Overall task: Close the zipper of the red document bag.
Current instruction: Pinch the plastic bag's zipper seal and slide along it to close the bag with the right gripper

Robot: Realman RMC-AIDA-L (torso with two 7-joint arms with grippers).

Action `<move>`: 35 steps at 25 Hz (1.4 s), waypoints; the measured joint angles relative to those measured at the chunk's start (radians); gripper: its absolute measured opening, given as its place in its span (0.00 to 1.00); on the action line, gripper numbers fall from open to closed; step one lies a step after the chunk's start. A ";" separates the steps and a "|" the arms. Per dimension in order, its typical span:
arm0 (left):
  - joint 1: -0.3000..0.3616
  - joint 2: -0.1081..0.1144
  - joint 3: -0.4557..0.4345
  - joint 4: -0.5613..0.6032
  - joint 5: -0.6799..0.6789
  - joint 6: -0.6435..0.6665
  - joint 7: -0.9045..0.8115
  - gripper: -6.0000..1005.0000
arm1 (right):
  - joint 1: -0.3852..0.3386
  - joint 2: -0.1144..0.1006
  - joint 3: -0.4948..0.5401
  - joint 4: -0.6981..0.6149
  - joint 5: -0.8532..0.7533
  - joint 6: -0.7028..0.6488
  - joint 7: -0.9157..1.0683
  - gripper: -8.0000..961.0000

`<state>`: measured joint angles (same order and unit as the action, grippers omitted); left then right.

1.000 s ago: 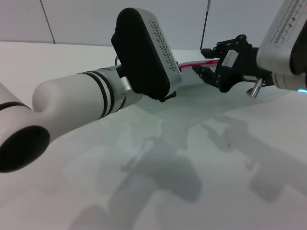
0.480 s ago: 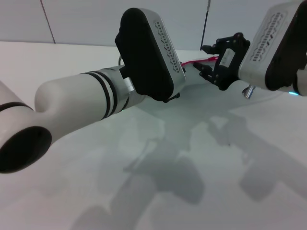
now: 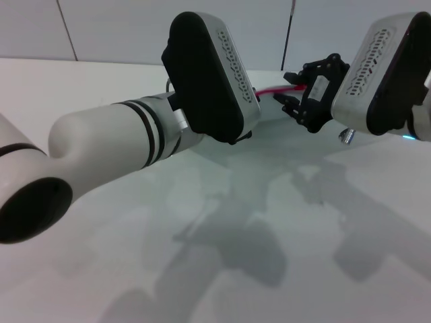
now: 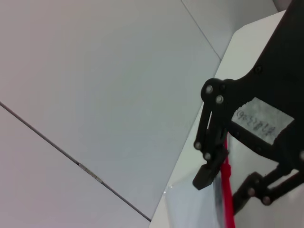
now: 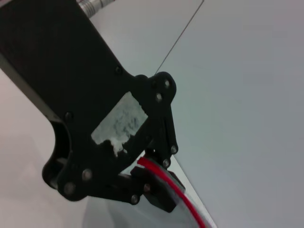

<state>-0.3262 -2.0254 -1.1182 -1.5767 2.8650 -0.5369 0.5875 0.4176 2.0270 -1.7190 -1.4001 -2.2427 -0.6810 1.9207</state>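
A: Red strip at the far edge — the zipper (image 3: 271, 90). Where is the bag?

B: Held up above the white desk (image 3: 81, 81), far side. The red document bag (image 3: 283, 138) hangs from the left hand, zipper along its far edge.

A: Left hand (image 5: 154, 183)?

B: Near the zipper's left end. The left wrist view shows its fingers narrowed onto the red strip, pinning that end.

A: Right hand (image 3: 291, 86)?

B: Further right along the strip. Fingers part open, straddling the zipper, not clamped as far as I can see.

A: Progress?

B: I cannot see the slider. My reading: early, anchoring done, the pull along the strip not yet done.
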 joint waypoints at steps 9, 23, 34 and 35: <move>0.003 0.001 0.000 0.003 0.003 0.000 0.000 0.12 | -0.002 -0.001 0.008 -0.002 -0.002 0.000 0.004 0.22; 0.006 0.001 -0.003 -0.010 0.004 -0.002 0.000 0.13 | -0.001 0.001 0.024 0.007 -0.074 -0.001 0.049 0.11; 0.085 0.003 -0.013 -0.133 0.004 -0.002 0.028 0.14 | 0.000 0.002 0.105 0.096 -0.219 0.062 0.168 0.11; 0.093 0.004 -0.014 -0.146 0.004 -0.002 0.033 0.14 | 0.003 0.001 0.121 0.111 -0.219 0.064 0.167 0.12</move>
<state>-0.2333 -2.0219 -1.1319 -1.7222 2.8685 -0.5386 0.6208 0.4202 2.0279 -1.5975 -1.2890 -2.4620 -0.6169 2.0877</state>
